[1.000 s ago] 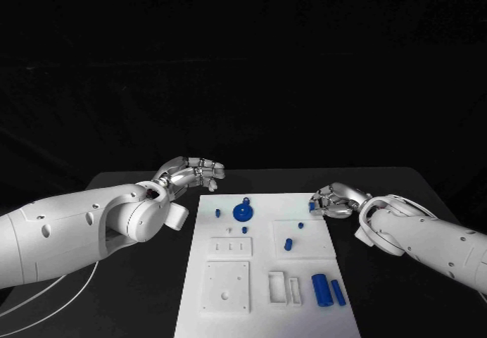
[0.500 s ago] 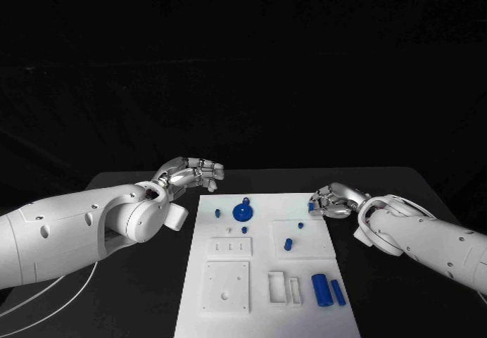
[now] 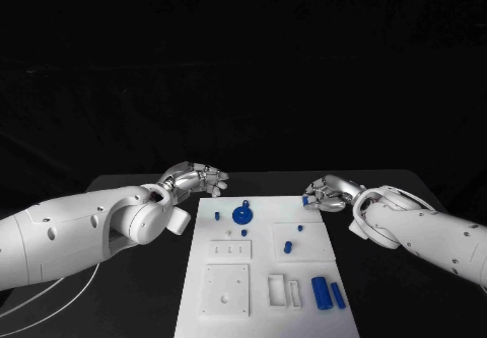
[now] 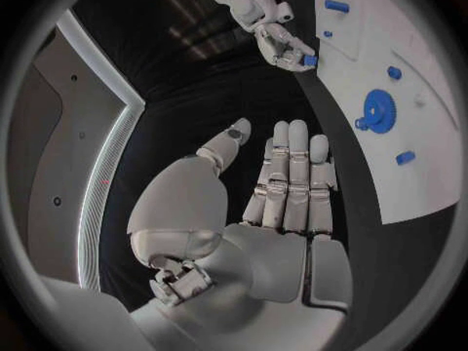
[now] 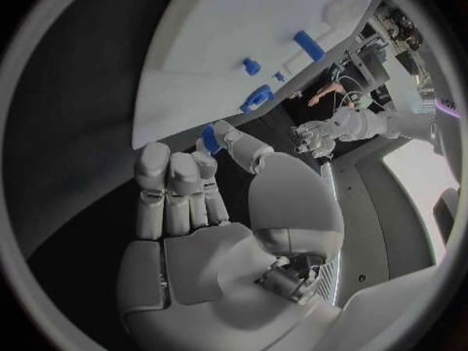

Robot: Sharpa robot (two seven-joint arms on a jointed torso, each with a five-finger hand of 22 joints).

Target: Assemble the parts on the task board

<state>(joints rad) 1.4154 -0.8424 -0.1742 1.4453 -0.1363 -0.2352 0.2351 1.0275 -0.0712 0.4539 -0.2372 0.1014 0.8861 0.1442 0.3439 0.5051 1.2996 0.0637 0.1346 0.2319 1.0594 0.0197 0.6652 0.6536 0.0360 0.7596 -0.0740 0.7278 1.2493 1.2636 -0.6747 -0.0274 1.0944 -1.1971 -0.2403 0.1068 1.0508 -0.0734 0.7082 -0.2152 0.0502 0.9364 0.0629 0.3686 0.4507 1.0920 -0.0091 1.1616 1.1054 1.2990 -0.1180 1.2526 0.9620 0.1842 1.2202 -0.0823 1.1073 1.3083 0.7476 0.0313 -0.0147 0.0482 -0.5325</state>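
The white task board (image 3: pixel 259 267) lies lengthwise in the middle of the black table. On it are a blue gear (image 3: pixel 243 213), small blue pegs (image 3: pixel 287 246) and two blue cylinders (image 3: pixel 326 291) near the front right. My right hand (image 3: pixel 329 193) hovers at the board's far right corner and pinches a small blue part (image 5: pixel 210 139) between thumb and finger. The left wrist view shows the same part (image 4: pixel 309 59) at that hand's fingertips. My left hand (image 3: pixel 199 176) hangs beyond the board's far left corner, fingers side by side, thumb apart, holding nothing (image 4: pixel 283 187).
White rectangular recesses (image 3: pixel 226 286) and slot frames (image 3: pixel 284 289) sit on the board's near half. Bare black table (image 3: pixel 406 296) runs along both sides of the board. A white cable (image 3: pixel 61 292) loops under my left arm.
My right hand has moved a little away from me and to the left, carrying the small blue part. My left hand has barely shifted.
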